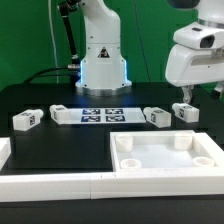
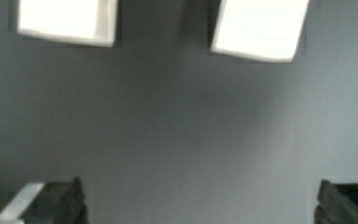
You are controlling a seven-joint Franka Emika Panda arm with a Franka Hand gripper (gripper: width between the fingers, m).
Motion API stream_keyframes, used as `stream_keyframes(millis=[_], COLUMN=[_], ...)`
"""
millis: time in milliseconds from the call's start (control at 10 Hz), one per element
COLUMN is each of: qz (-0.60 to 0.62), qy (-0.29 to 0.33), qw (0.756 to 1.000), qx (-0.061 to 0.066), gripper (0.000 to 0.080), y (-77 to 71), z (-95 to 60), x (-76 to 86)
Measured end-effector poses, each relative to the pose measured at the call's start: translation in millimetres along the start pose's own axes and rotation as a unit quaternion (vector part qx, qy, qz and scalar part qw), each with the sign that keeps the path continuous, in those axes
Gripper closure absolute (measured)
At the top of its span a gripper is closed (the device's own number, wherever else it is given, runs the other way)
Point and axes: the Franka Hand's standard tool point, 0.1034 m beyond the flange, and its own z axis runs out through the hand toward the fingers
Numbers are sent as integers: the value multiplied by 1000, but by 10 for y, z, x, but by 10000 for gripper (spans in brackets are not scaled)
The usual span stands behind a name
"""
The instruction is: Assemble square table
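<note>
Wide open, empty claw (image 1: pixel 186 97) above the rightmost leg (image 1: pixel 185 111). Risk: coming down off-centre, nudging that leg or the neighbouring leg (image 1: pixel 157 116) askew. Counted on the counter (image 1: pixel 40 145): four legs, two each side of the marker board (image 1: pixel 100 113); one tabletop (image 1: pixel 165 156), just before the right pair; one claw.

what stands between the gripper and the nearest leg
Nothing visible does. The open gripper hangs near the leg at the exterior view's right, with another leg close by on the left and the white tabletop in front.
</note>
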Motion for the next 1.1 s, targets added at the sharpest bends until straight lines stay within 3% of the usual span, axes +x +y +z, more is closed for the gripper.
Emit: stream_keyframes(millis=[200, 400, 700, 1100], qz=[-2, -1, 15, 25], qy=[-53, -119, -240, -264], qw=[999, 993, 970, 964], qx=[-5, -10, -17, -15], gripper=[151, 151, 151, 151], y=[-4, 20, -17, -51], z=[1, 25, 185, 228], x=[43, -11, -54, -26])
